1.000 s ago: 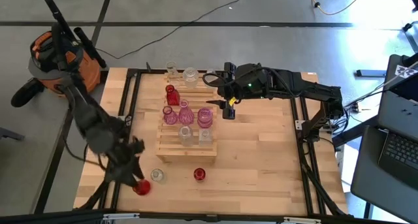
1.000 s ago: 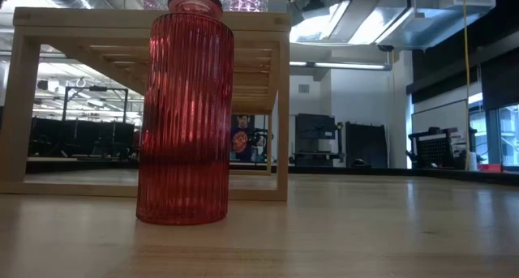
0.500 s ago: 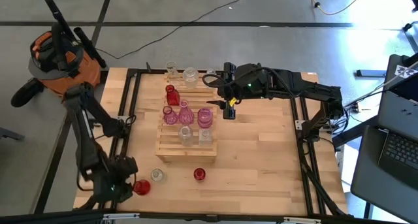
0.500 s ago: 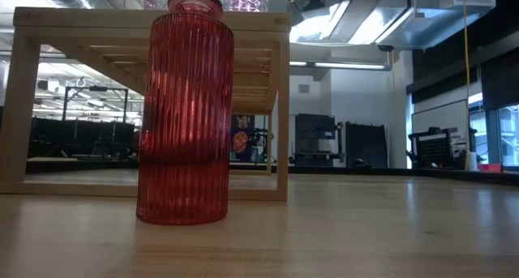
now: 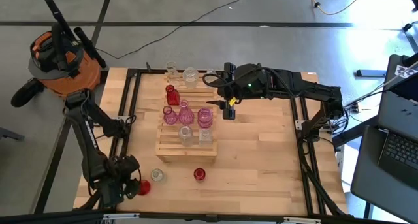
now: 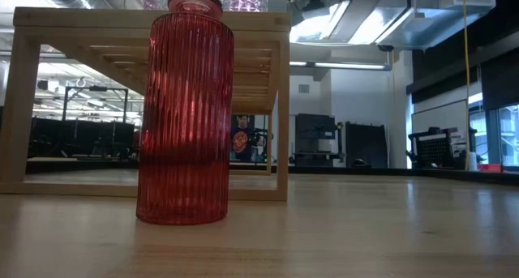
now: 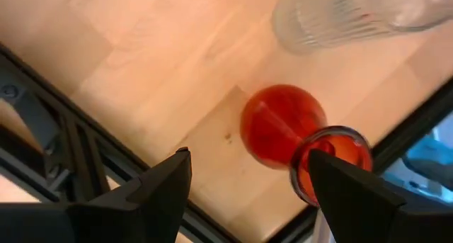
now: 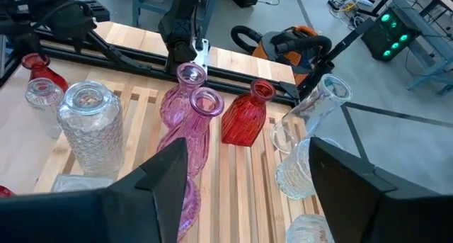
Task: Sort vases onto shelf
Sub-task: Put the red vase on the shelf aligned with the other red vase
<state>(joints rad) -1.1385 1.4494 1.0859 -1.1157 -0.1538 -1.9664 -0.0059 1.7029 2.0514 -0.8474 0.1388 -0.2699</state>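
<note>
Wooden table (image 5: 261, 159) bears shelf (image 5: 171, 148), seemingly over grey floor (image 5: 274, 8).

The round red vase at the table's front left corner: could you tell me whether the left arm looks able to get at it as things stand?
Probably yes. The left gripper hangs open right over the round red vase, nothing lies between them, and the clear vase stands apart beside it.
</note>
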